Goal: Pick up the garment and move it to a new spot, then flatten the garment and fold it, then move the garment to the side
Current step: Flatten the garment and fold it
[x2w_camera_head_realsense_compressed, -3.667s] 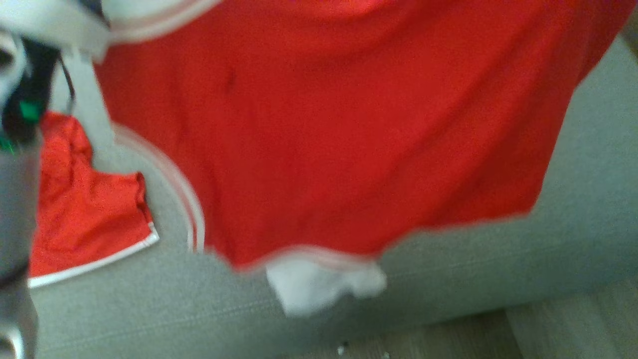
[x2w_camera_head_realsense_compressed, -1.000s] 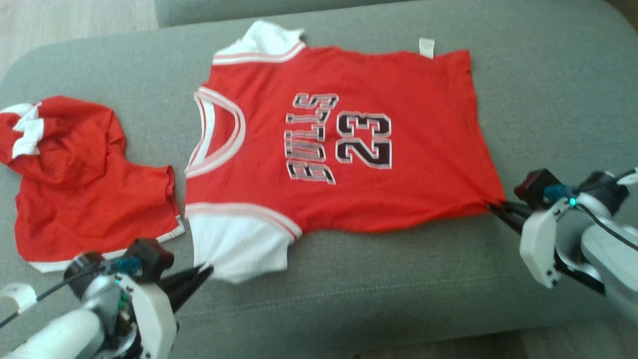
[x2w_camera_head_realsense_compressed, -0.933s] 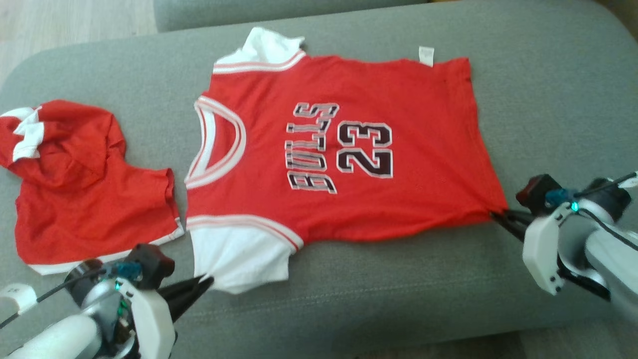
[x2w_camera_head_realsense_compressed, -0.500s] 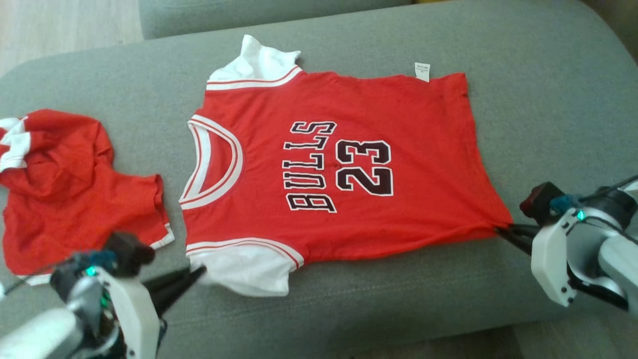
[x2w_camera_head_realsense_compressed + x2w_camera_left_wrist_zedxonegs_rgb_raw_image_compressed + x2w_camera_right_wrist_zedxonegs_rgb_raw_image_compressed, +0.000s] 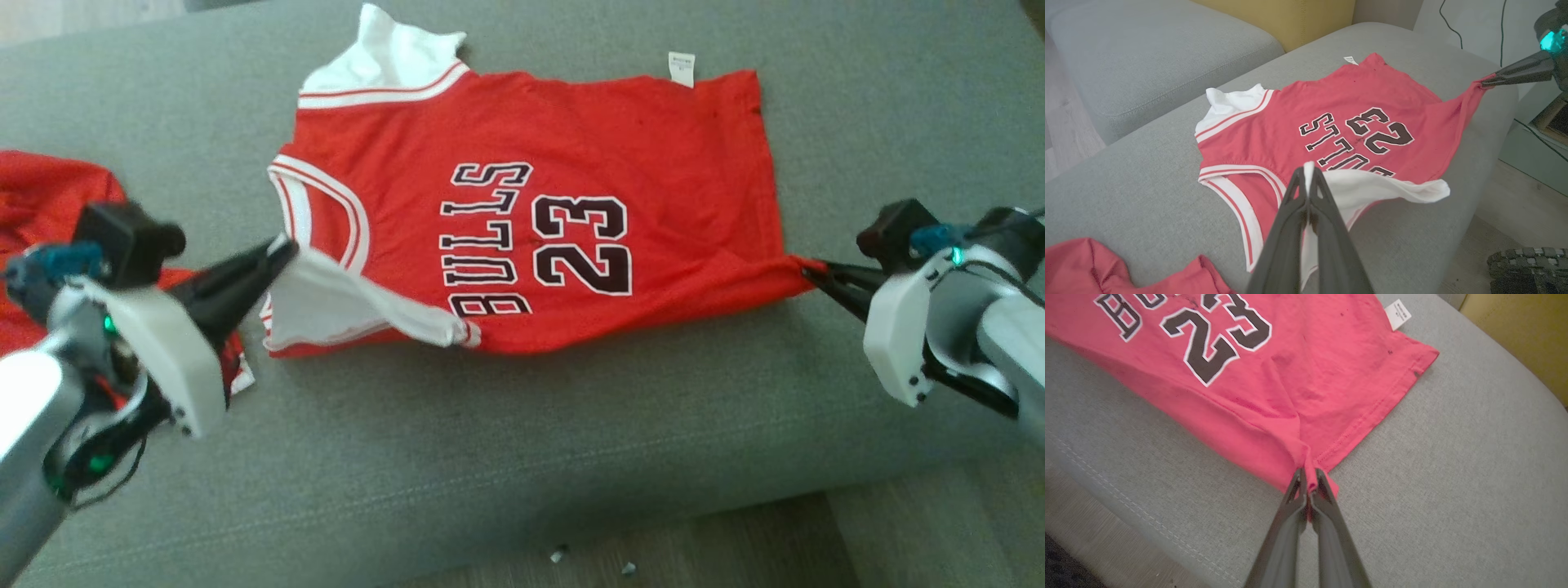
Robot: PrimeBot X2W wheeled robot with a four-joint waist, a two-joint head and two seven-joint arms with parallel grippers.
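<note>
Red cotton, the jersey (image 5: 571, 163) lies spread print-up on the grey sofa cushion (image 5: 490, 457), stretched between the two claws. The left claw (image 5: 282, 249) is clamped on the near white sleeve (image 5: 351, 298). The sleeve is lifted and laid back over the chest, where it stops just short of the letter B. In the left wrist view the pinched strip of cloth shows between the dark fingers. The right claw (image 5: 808, 273) is closed tight on the near hem corner, which is drawn out to a point, and a sliver of red shows between its tips.

Beside and behind the left claw lies a second red garment (image 5: 33, 196). It is cut off by the picture's edge and partly screened by that wrist, so its kind cannot be told. A small white label (image 5: 681, 69) sticks out at the hem corner far from the right claw, and its print is too small to read. The far sleeve (image 5: 384, 49) is crumpled.

The jersey's long axis runs from one claw to the other, with the neckline at the left claw's end and the hem at the right claw's end. "BULLS" and "23" lie sideways, the letter tops toward the left claw.
</note>
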